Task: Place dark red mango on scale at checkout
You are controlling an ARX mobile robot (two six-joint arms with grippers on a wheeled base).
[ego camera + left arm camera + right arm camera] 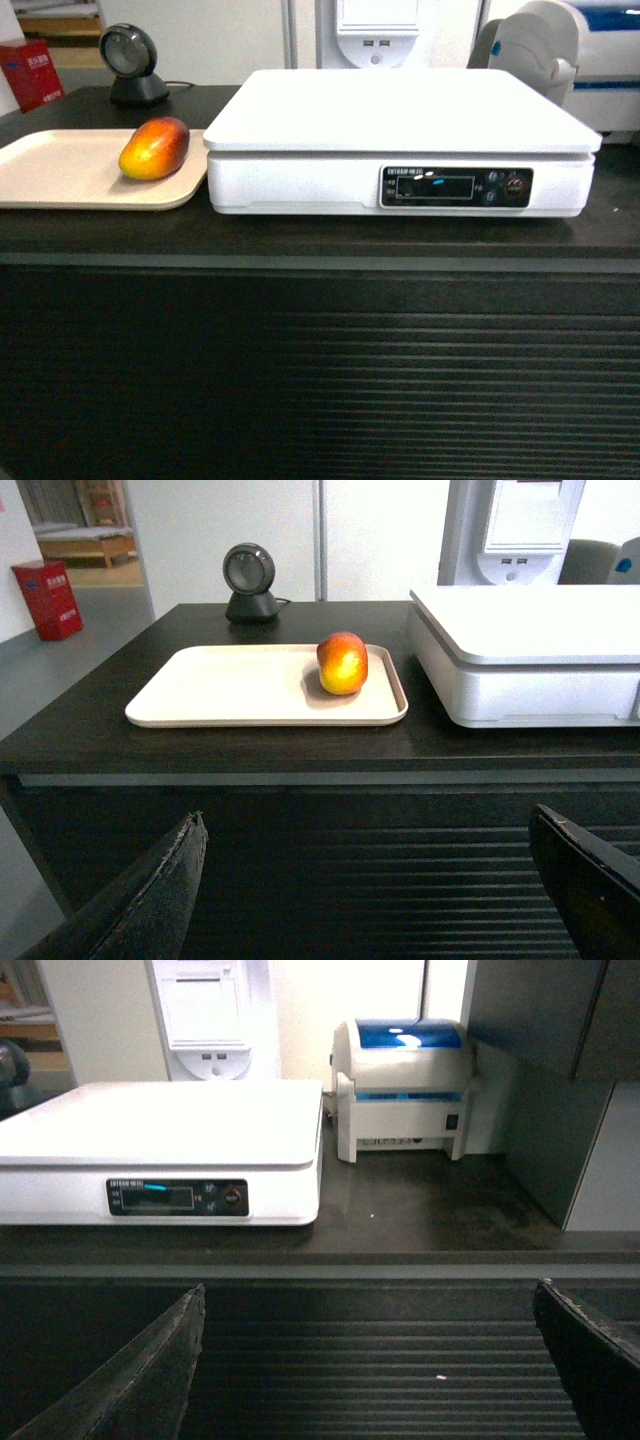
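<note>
The mango [154, 148] is sitting on the right end of a beige tray [60, 170], just left of the scale [400, 140], all on the dark worktop [300, 240]. Both the left fingers [150, 900] and right fingers [150, 1380] are hanging wide open in front of the ribbed panel, gripping nothing.

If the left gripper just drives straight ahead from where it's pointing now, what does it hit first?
Probably the checkout's ribbed front panel, which fills the gap between the open fingers. The dark red mango sits higher, on the tray. Depth is unclear.
</note>
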